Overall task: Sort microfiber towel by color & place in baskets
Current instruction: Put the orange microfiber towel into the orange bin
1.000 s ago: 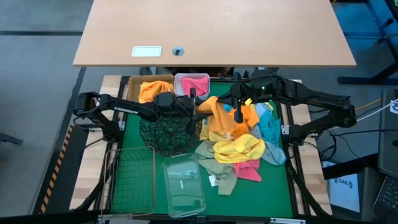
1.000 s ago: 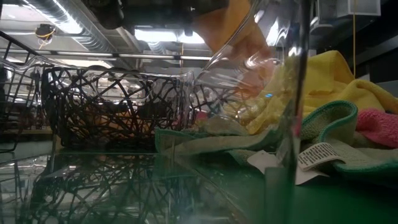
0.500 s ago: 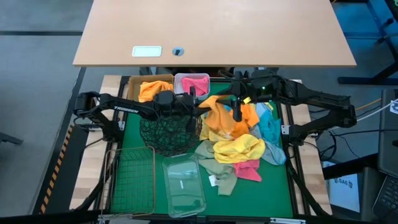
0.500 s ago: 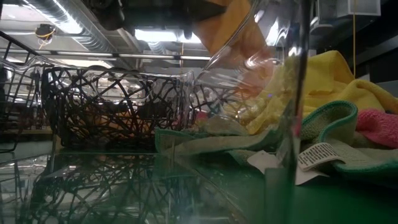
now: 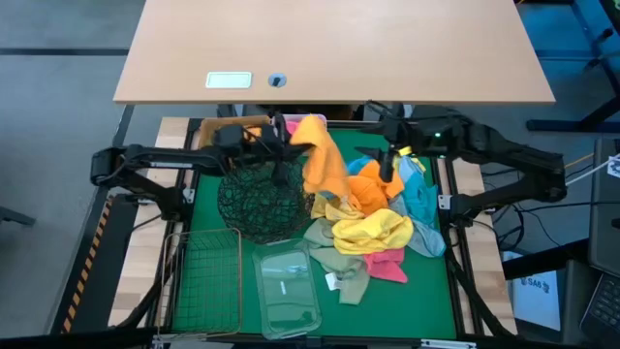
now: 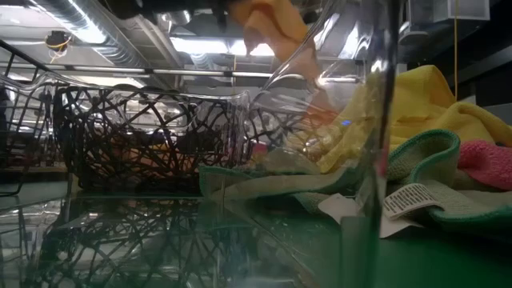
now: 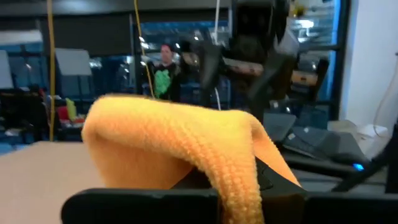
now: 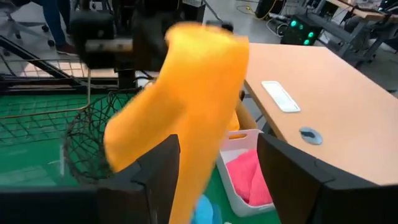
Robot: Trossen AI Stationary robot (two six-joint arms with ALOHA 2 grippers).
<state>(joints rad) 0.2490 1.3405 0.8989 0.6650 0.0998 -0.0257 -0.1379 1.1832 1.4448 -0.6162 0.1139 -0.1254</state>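
Note:
My left gripper (image 5: 287, 145) is shut on an orange microfiber towel (image 5: 324, 163), above the gap between the black wire-mesh bowl (image 5: 258, 206) and the towel pile. My right gripper (image 5: 388, 167) stands open just right of it, over the pile, holding nothing. The pile holds orange (image 5: 373, 191), yellow (image 5: 376, 233), teal (image 5: 422, 208), olive (image 5: 339, 260) and pink (image 5: 389, 268) towels lying on the green mat. A white tub (image 8: 249, 186) with a pink towel (image 8: 245, 173) sits at the far edge. The tan box (image 5: 235, 126) is mostly hidden under my left arm. My left gripper holds the orange towel by its upper fold (image 7: 205, 155), which drapes over the fingers and hides the contact. The fingers reach in level from the table's left. The towel hangs slack below (image 5: 327, 184); whether its lower end touches the pile, I cannot tell.
A rectangular wire basket (image 5: 205, 279) and a clear plastic tub (image 5: 287, 291) stand at the near edge. A wooden table (image 5: 329, 48) lies beyond the far edge. A person (image 7: 165, 71) stands in the room behind.
My left gripper has shut on the orange towel and drawn it up and toward the far left. My right gripper has opened, let go of that towel, and shifted slightly right. The towel now hangs from the left gripper alone, lifted off the pile.

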